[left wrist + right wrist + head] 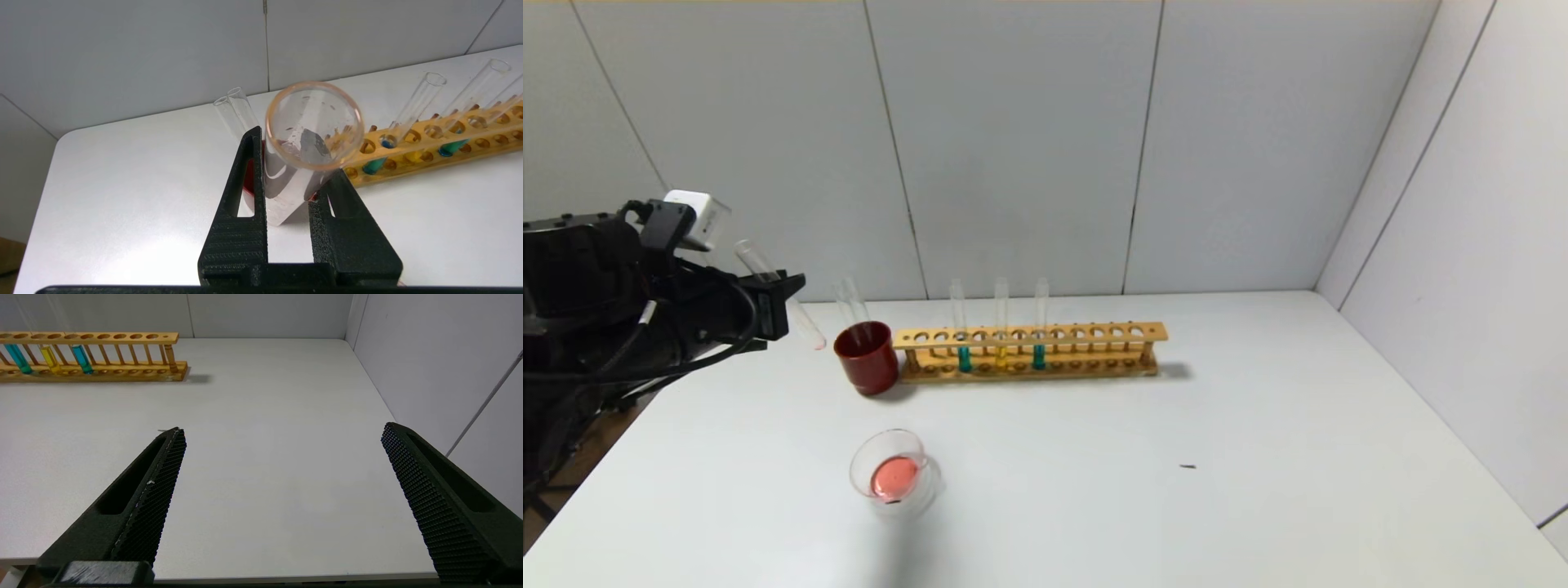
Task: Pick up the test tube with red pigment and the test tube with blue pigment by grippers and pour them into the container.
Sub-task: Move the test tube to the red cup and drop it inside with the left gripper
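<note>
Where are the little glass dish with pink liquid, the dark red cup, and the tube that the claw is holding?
glass dish (857, 464), head view, its clear wall.
red cup (866, 361), head view, its side.
held tube (286, 192), left wrist view, its glass body between the claw's fingers.

A white counter (1258, 425) filled the space, its far and right edges meeting pale grey panelled walls (1013, 139). Thin dark seams divided the panels. Brown floor (580, 457) showed past the counter's left edge.
</note>
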Motion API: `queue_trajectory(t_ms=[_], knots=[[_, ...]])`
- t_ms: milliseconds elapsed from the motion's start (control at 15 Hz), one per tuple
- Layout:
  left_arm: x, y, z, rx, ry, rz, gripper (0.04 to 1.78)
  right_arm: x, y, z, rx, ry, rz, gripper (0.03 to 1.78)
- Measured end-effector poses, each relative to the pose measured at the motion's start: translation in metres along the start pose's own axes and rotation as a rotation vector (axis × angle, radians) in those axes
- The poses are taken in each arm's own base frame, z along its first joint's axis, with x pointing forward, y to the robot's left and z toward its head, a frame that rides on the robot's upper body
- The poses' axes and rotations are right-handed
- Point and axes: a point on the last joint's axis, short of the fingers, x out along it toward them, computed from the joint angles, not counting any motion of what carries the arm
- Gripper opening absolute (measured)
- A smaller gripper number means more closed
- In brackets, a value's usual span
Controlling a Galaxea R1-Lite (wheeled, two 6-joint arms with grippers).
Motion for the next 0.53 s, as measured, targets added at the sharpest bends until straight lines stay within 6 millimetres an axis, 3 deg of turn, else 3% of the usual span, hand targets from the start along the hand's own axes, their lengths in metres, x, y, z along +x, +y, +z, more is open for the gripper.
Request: queue_trajectory(t_ms=[533], knots=[[0.073, 0.009, -0.028, 0.004, 0.009, 0.001, 0.33, 0.000, 0.000, 0.000, 0.000, 0.000, 0.000, 1.75]])
